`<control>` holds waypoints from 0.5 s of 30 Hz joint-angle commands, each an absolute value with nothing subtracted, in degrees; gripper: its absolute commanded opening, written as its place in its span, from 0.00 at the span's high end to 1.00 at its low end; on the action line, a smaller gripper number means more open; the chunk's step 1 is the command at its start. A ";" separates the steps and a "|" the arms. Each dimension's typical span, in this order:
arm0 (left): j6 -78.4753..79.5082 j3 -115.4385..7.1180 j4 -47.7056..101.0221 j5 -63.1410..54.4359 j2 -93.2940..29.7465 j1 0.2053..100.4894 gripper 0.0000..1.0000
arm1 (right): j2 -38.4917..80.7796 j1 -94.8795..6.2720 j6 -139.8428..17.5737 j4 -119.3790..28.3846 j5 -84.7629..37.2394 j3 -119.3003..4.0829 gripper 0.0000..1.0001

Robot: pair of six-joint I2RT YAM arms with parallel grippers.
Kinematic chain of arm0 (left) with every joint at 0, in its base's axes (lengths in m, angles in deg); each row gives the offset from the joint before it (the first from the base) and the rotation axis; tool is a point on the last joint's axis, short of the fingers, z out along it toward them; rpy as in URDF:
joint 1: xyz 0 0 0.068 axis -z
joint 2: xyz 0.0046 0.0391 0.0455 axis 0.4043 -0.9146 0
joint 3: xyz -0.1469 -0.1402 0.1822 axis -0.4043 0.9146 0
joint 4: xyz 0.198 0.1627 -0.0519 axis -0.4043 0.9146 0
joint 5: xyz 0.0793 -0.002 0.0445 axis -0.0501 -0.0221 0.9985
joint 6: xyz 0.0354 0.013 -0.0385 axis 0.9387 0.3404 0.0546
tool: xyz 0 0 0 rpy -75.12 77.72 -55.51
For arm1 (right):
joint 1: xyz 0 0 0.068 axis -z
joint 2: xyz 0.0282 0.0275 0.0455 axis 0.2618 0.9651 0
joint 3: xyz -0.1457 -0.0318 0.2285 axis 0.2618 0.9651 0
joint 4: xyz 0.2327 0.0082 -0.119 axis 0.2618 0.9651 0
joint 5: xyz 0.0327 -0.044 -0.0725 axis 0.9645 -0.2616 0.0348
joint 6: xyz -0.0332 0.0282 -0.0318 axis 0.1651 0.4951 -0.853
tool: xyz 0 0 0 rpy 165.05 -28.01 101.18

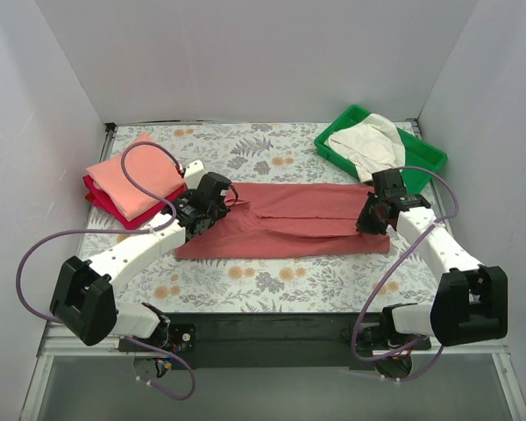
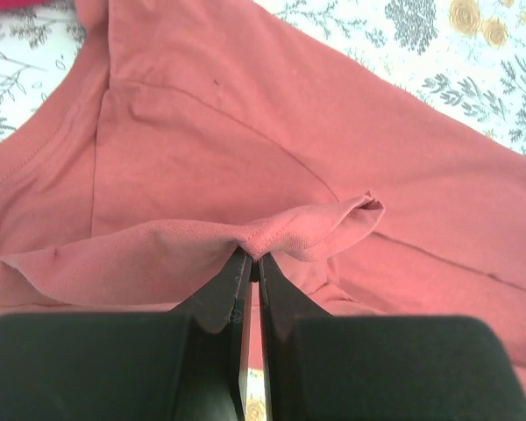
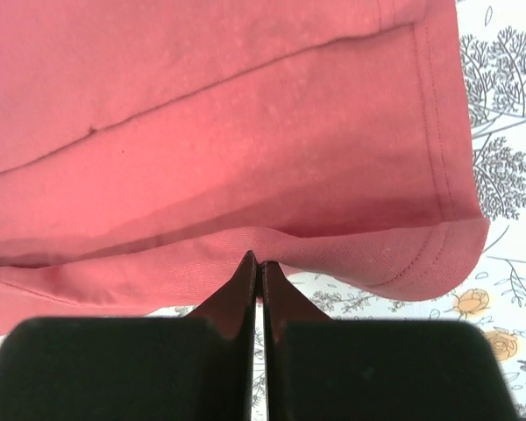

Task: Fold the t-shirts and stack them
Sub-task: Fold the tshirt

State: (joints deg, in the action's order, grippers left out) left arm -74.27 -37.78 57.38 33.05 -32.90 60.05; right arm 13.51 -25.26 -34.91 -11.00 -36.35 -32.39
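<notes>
The brick-red t-shirt [image 1: 298, 219] lies lengthwise across the middle of the table, partly folded along its length. My left gripper [image 1: 203, 213] is shut on the shirt's left end; in the left wrist view the gripper [image 2: 254, 256] pinches a raised fold of brick-red cloth [image 2: 245, 132]. My right gripper [image 1: 373, 216] is shut on the shirt's right end; in the right wrist view the gripper [image 3: 258, 260] pinches the near folded edge of the shirt [image 3: 245, 114]. A salmon-pink t-shirt [image 1: 136, 174] lies folded on a crimson t-shirt [image 1: 105, 203] at the left. A cream-white t-shirt [image 1: 366, 142] lies in the tray.
The green plastic tray [image 1: 425, 158] stands at the back right corner. White walls close in the table on three sides. The floral tablecloth [image 1: 272, 281] shows in front of the shirt. Purple cables loop off both arms.
</notes>
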 commanded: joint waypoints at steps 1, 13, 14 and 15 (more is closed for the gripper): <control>-70.97 -40.35 53.56 33.71 -33.27 58.31 1.00 | 15.12 -24.67 -35.61 -13.57 -38.26 -35.41 0.99; -64.72 -42.02 47.49 29.75 -38.45 56.46 1.00 | 18.28 -23.88 -35.61 -15.68 -37.82 -37.34 0.99; -64.72 -42.19 47.40 30.01 -38.89 56.37 1.00 | 18.55 -23.79 -35.69 -16.03 -37.64 -37.43 0.99; -64.72 -42.20 46.96 30.01 -39.42 56.02 1.00 | 19.25 -23.62 -35.69 -16.47 -37.56 -37.61 0.98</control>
State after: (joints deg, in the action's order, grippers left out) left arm -66.67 -40.25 49.23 29.97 -38.78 56.80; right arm 17.93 -24.24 -35.20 -13.73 -37.05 -34.81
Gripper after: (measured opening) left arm 0.025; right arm 0.024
